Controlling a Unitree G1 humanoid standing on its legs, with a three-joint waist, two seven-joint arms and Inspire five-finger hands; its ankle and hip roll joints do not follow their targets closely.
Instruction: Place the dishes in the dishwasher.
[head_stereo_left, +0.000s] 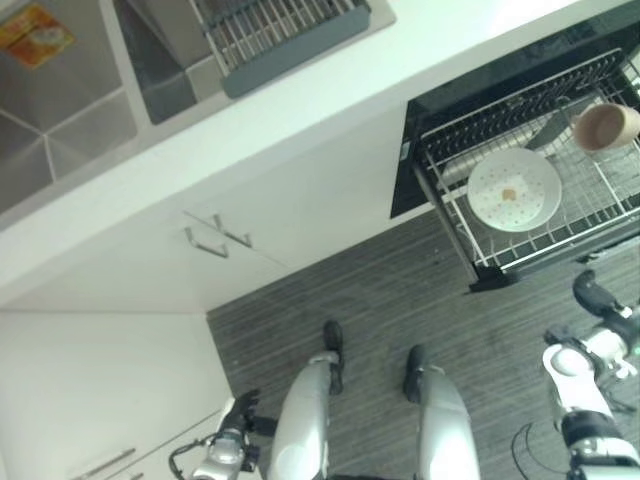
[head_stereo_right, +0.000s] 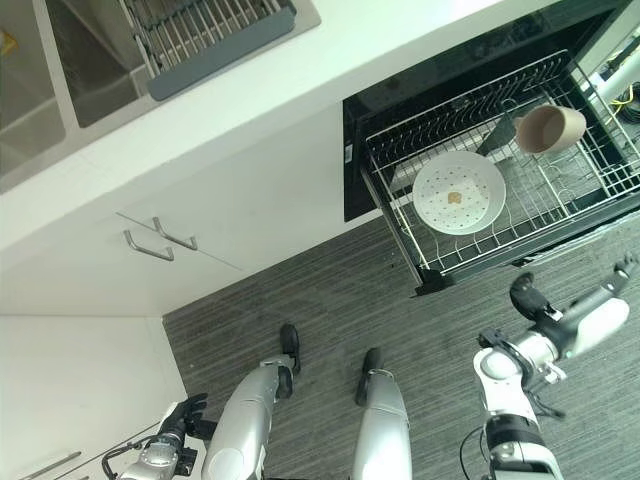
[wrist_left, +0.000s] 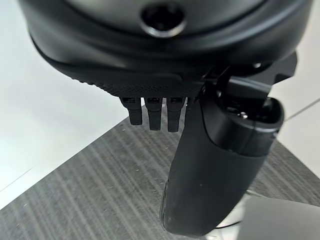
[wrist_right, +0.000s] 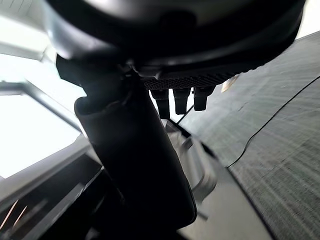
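Observation:
The dishwasher's lower rack is pulled out over the floor. A white plate with a small brown spot lies flat in it. A beige cup lies on its side further back in the rack. My right hand hangs low in front of the rack's near edge, apart from it, open with nothing in it; its thumb sticks out straight. Down by the white cabinet at the lower left, my left hand is open and holds nothing, thumb extended over the striped floor.
A white counter runs above the cabinets, with a sink and a grey dish drainer at the top. Two cabinet handles sit left of the dishwasher. Dark striped floor lies in front.

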